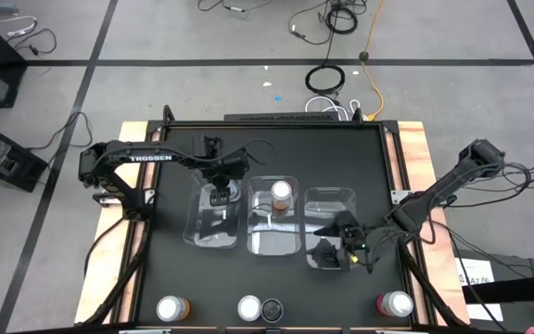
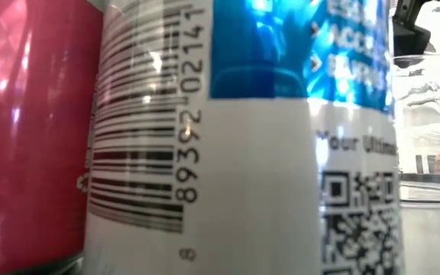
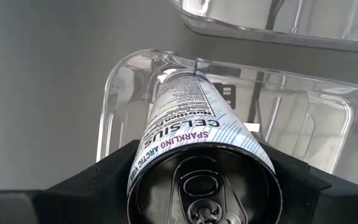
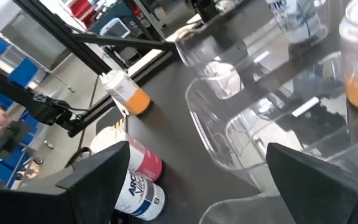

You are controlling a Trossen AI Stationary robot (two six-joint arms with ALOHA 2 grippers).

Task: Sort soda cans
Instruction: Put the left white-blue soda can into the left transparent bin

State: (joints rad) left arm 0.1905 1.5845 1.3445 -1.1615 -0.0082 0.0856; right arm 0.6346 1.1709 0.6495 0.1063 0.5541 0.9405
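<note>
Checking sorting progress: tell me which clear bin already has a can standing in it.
The middle bin, with an orange can upright inside. At the left bin, the white can is held by the left gripper; the right bin shows none.

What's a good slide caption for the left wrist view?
Left gripper holds a white Celsius can above the clear plastic bin.

An overhead camera looks straight down on the whole tabletop (image 1: 156,278). The low camera sits pressed against two cans (image 2: 235,153). Each wrist camera looks closely past its own arm's fingers; the right wrist view shares the clear bins (image 4: 229,124) with the overhead view.
</note>
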